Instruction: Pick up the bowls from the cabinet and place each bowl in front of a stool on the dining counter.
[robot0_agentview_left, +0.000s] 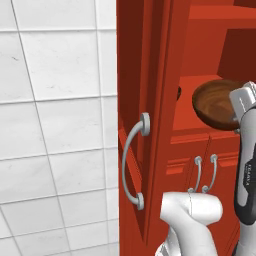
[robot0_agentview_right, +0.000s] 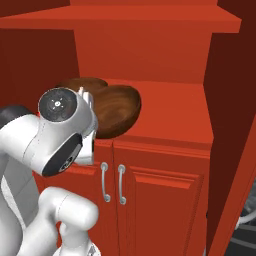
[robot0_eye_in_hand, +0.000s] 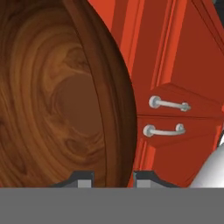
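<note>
Glossy brown wooden bowl (robot0_eye_in_hand: 57, 96) gripped by its rim at the red wall cabinet (robot0_agentview_right: 165, 45).

Jaws narrow, pinched on the bowl's rim at the bottom centre of the hand view, one tip (robot0_eye_in_hand: 81, 179) inside, the other outside. Bowl at centre left of the right base view, over the front edge of the red shelf (robot0_agentview_right: 170, 107), tilted. Second brown bowl (robot0_agentview_right: 75, 86) just behind. Open door with curved silver handle (robot0_agentview_left: 134, 167) at centre of the left base view.

The open cabinet door (robot0_agentview_left: 134, 150) stands to the left of the shelf opening. The bowl (robot0_agentview_right: 117, 111) juts over the shelf edge, and the shelf (robot0_agentview_right: 172, 107) to its right lies bare.
</note>
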